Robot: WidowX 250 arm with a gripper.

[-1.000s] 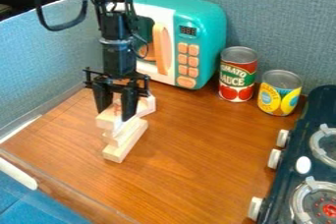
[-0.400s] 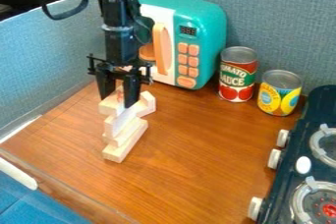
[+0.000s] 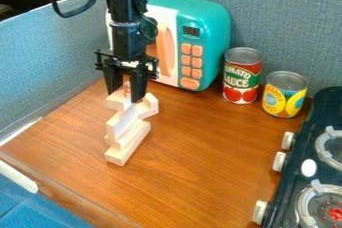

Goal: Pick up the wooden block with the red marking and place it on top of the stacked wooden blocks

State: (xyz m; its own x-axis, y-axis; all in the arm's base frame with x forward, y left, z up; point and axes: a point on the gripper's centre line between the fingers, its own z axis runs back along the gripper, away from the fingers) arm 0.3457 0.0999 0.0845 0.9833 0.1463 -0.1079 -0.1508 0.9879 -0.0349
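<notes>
A black robot arm [image 3: 125,29] comes in from the top edge, its upper part cut off, and its gripper [image 3: 126,97] hangs over a brown wooden counter [image 3: 207,147], left of the view's center. The gripper holds the upper wooden block [image 3: 117,103], its two fingers parted by about the block's breadth; the nearer finger hides some of the block, so where it is pinched is hard to make out. Directions run from the gripper, with twelve o'clock at the view's top. At six o'clock, a pale block [image 3: 123,123] stands on a small stack of wooden blocks [image 3: 127,148]; overlaps make their exact number uncertain. At about four o'clock and close by, an angled wooden piece [image 3: 151,105] lies partly behind the others. A teal and white toy microwave [image 3: 210,37] is at one o'clock, the arm covering part of its door and orange handle [image 3: 167,47]. Near three o'clock, a red-labeled tomato can [image 3: 242,77] and a shorter yellow-labeled can [image 3: 285,94] stand upright near the blue-gray back wall [image 3: 280,17]. At four o'clock, farther off, the dark toy stove [image 3: 294,157] is cut off by the right edge.
</notes>
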